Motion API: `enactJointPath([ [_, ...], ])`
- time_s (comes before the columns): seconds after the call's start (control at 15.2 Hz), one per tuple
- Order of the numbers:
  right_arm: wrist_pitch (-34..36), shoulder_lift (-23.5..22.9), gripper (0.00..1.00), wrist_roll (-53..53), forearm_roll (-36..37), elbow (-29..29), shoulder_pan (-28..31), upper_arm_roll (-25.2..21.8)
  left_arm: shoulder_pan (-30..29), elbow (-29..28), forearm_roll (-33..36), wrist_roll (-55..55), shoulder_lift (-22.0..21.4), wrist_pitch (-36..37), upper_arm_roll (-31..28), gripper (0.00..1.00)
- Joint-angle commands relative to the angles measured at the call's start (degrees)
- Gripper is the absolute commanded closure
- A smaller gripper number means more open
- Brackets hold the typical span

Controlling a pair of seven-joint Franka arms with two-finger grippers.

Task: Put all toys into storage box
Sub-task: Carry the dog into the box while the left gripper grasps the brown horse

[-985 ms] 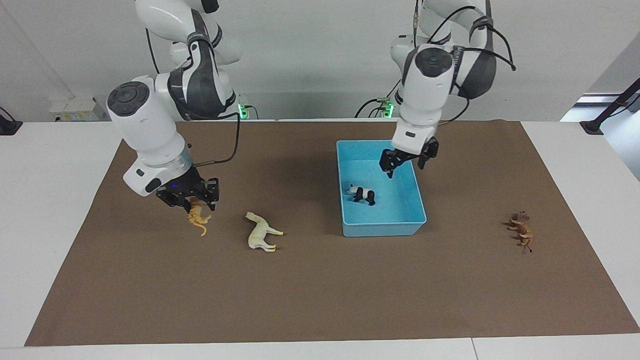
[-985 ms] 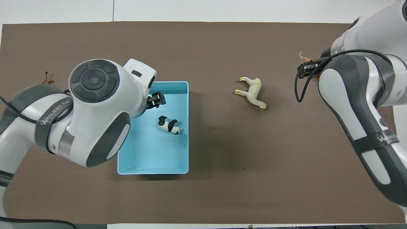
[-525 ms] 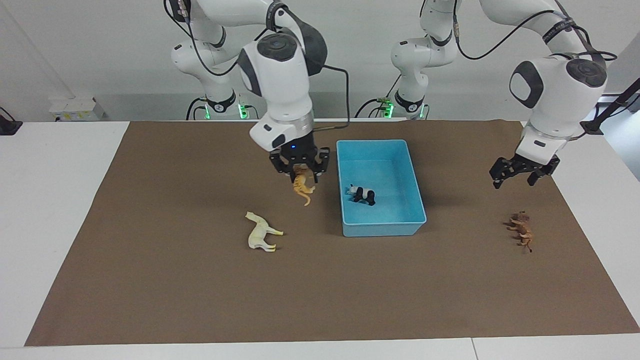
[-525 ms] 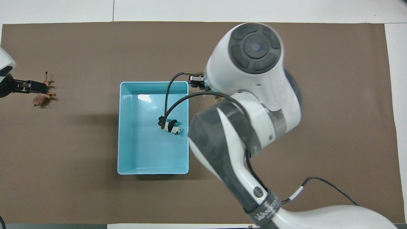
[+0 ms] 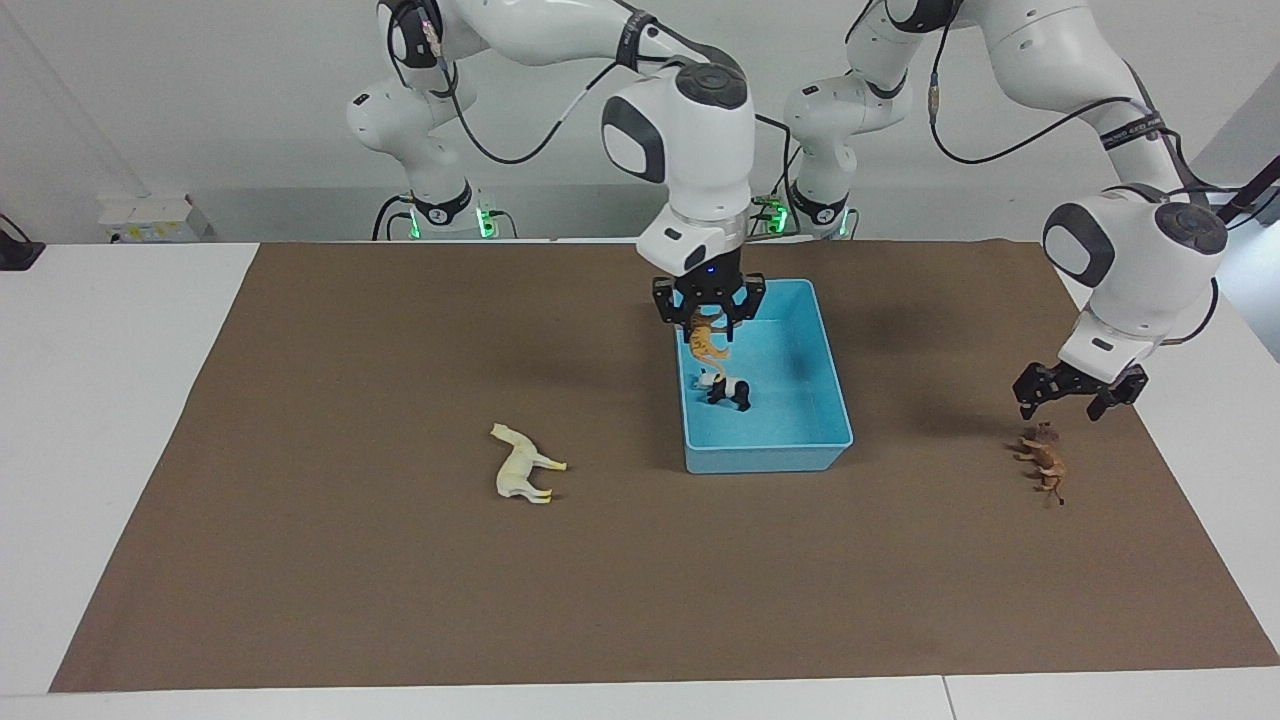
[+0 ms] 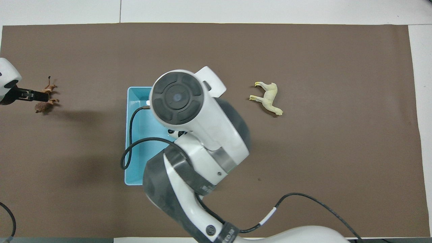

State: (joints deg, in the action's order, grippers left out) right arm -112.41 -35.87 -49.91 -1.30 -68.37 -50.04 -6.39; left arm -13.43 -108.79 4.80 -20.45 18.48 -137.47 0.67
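Now right gripper (image 5: 709, 322) jaws pinch striped plastic tiger (image 5: 706, 345) over low-walled box (image 5: 768, 449); left gripper (image 5: 1080, 397) jaws wide.

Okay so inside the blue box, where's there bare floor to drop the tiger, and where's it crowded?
The storage box has bare floor along its wall toward the left arm's end, and at its end nearest the robots. It is crowded by the panda, directly under the tiger held in the right gripper.
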Motion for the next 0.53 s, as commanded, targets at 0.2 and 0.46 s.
enactJointPath([
  [0.2, 3.3, -1.8, 0.00, -7.6, 0.2, 3.6, -0.9, 0.1, -2.1, -2.0, -0.4, -0.7, 3.7, -8.9, 0.6, 0.00],
  [0.46, 10.6, 1.0, 0.00, -7.8, 0.3, 3.8, 0.8, -1.3, -2.3, -3.8, -0.4, -0.6, 4.5, -11.8, 0.6, 0.00],
])
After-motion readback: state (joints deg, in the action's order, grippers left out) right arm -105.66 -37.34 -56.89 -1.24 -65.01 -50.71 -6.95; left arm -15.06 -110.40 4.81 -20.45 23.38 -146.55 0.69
